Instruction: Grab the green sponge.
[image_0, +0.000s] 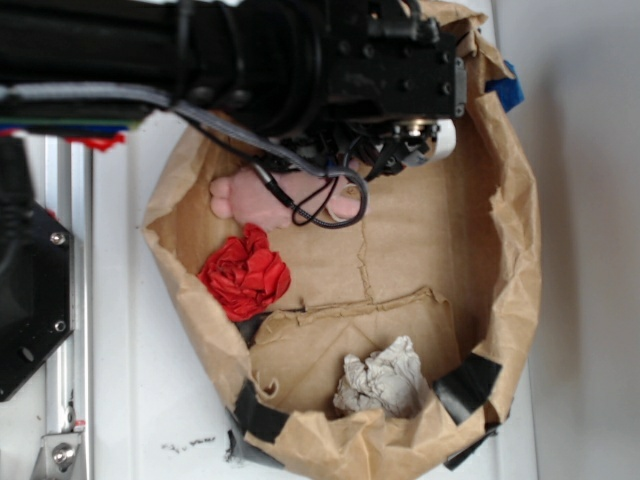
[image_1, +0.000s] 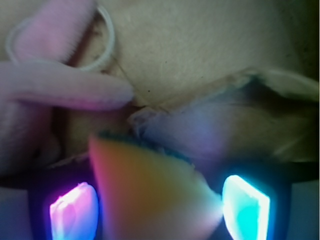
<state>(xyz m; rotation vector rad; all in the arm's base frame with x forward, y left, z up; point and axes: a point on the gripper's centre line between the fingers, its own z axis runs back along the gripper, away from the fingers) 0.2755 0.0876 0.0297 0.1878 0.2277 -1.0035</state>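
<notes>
Overhead, the green sponge was hidden beneath the arm, inside the brown paper bag. At the wrist, its yellow wedge with a dark green edge was seen between the spread jaws of the gripper, beside the pink plush; contact could not be told.

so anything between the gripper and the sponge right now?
Nothing visible. In the wrist view the sponge already sits between the two lit fingers of the gripper, with no object in the gaps. The pink plush lies beyond it, off to one side. The exterior view hides the sponge under the arm.
</notes>
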